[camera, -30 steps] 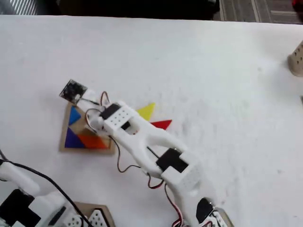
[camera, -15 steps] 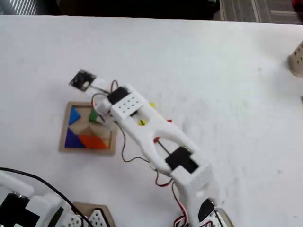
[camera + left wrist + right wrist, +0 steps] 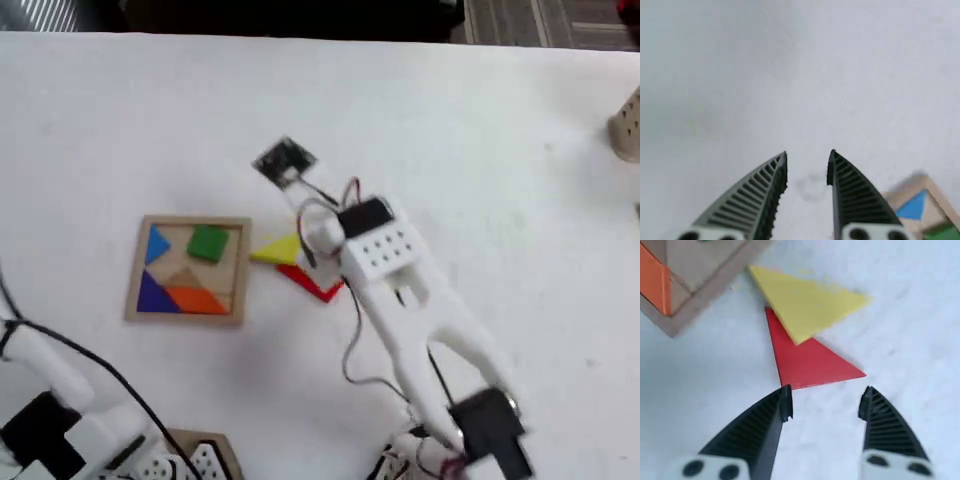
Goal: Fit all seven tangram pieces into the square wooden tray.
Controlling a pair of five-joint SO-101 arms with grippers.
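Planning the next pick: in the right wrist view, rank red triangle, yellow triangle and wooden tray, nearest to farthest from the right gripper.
1. Red triangle: just ahead of the right gripper.
2. Yellow triangle: beyond it, overlapping its far edge.
3. Wooden tray: farthest, by the yellow tip.

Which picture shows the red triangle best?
The right wrist view: the red triangle lies close, one edge partly under the yellow triangle. The high view shows it small, partly behind the arm. Left wrist view faces mostly bare table.

Right claw (image 3: pixel 826 392) left tray (image 3: pixel 186 318); green square (image 3: pixel 208 243) released inside; now above red triangle (image 3: pixel 807 362).
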